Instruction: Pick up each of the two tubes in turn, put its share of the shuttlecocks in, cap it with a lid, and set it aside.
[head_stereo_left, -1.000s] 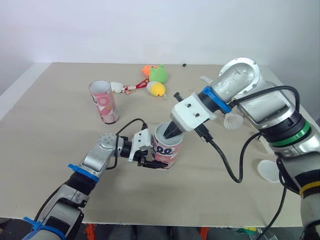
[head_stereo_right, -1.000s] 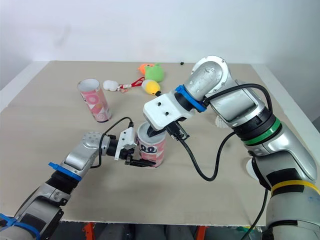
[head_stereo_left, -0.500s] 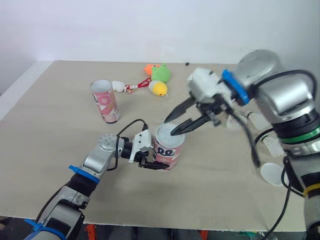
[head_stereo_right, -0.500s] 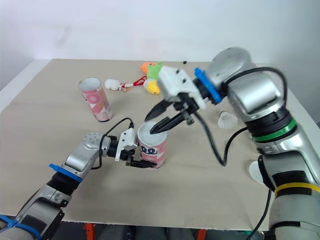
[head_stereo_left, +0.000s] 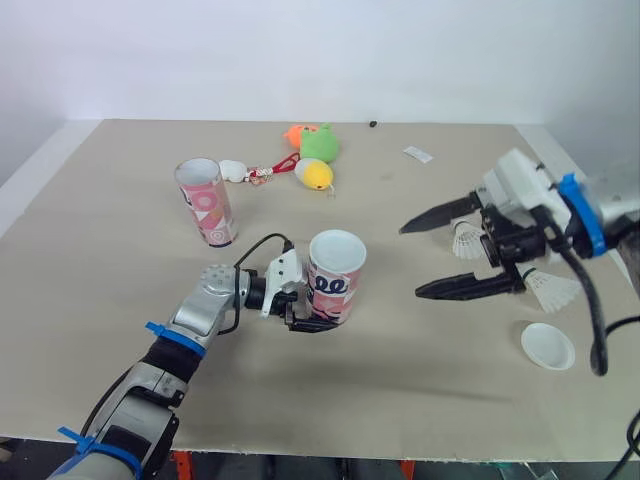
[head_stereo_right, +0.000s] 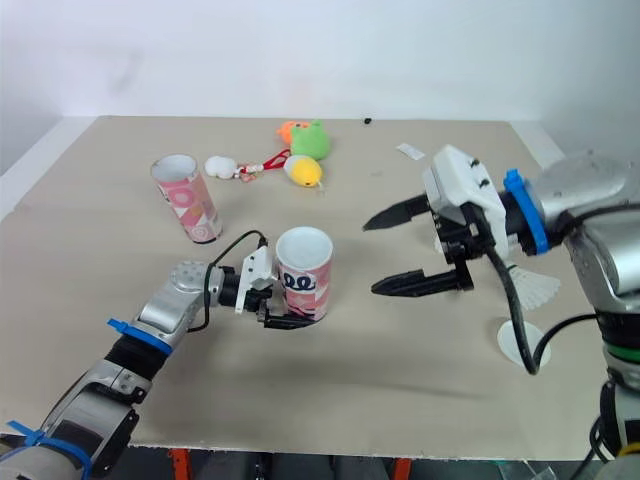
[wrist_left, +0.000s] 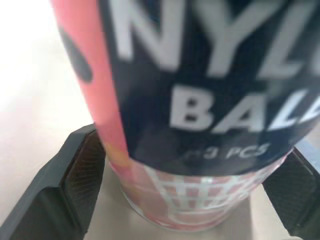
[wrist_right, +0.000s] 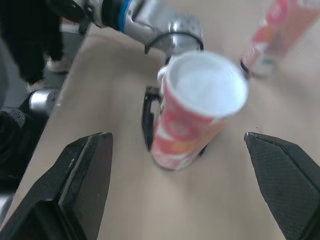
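A pink patterned tube (head_stereo_left: 335, 278) stands at the table's middle, its mouth capped with a white lid (wrist_right: 205, 82). My left gripper (head_stereo_left: 300, 305) is low at its base, jaws open on either side of it; the fingers (wrist_left: 82, 170) flank the tube (wrist_left: 200, 125) closely. My right gripper (head_stereo_left: 410, 260) hovers to the tube's right, wide open and empty. A second pink tube (head_stereo_left: 207, 200) stands open at the back left. Two white shuttlecocks (head_stereo_left: 465, 240) (head_stereo_left: 550, 290) lie by the right arm. A white lid (head_stereo_left: 547, 346) rests near the right front.
Plush toys lie at the back: a green and orange one (head_stereo_left: 318, 145), a yellow one (head_stereo_left: 316, 177) and a small white one (head_stereo_left: 233, 172). A paper scrap (head_stereo_left: 418, 154) is at the back right. The table's right edge runs just past the lid.
My right gripper has left the tube's mouth, opened wide and swung away to the right. The left jaws have spread a little around the tube.
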